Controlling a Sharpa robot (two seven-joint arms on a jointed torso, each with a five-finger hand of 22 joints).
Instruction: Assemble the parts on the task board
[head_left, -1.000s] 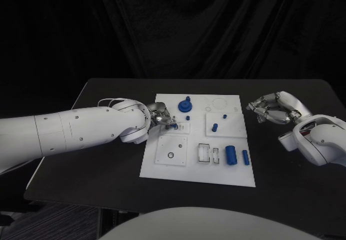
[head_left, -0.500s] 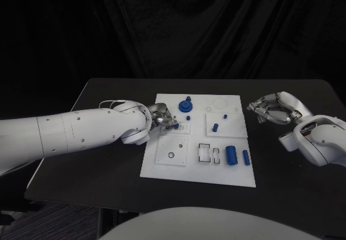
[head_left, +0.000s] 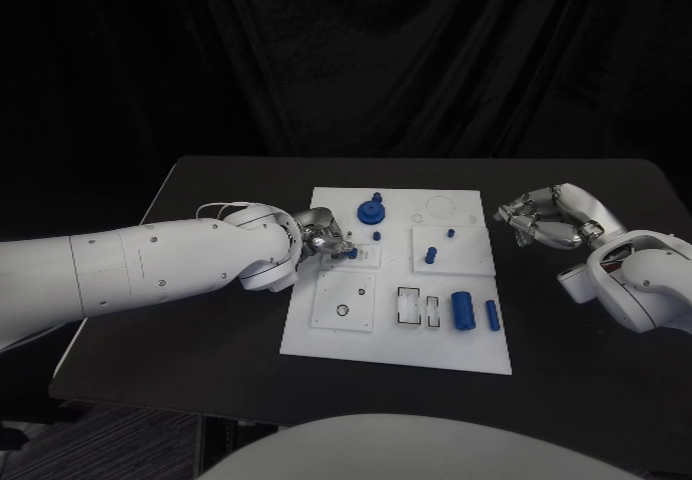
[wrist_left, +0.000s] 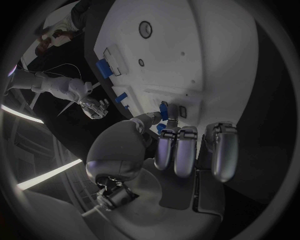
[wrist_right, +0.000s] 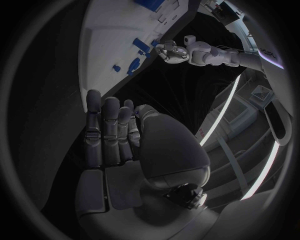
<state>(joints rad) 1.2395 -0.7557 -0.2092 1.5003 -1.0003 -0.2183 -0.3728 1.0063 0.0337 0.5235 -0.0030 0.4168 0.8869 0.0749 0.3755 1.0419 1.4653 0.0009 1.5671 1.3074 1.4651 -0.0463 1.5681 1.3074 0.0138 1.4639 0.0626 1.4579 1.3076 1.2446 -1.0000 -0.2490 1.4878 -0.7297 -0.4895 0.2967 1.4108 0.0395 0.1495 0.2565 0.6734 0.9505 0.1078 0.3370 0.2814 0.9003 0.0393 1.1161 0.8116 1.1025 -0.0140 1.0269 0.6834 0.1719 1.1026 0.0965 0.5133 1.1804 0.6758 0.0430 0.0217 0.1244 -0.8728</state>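
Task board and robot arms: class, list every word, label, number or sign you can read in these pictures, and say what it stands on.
None can be read.
Task board: outlines and circles marked on it, no legible lettering.
Left robot hand and right robot hand: no readable label.
Right wrist view, at the circle's rim: pale marks on a dark surface, too small to read.

**Board's left side taken, right side open**

The left hand (head_left: 320, 240) and its arm lie over the task board (head_left: 335, 335) at its left edge, blocking approach there. Upright blue parts (head_left: 372, 211) stand at the far middle. The right hand (head_left: 552, 222) hangs over bare surface (head_left: 577, 360) right of the board; the near-left surface lies open.
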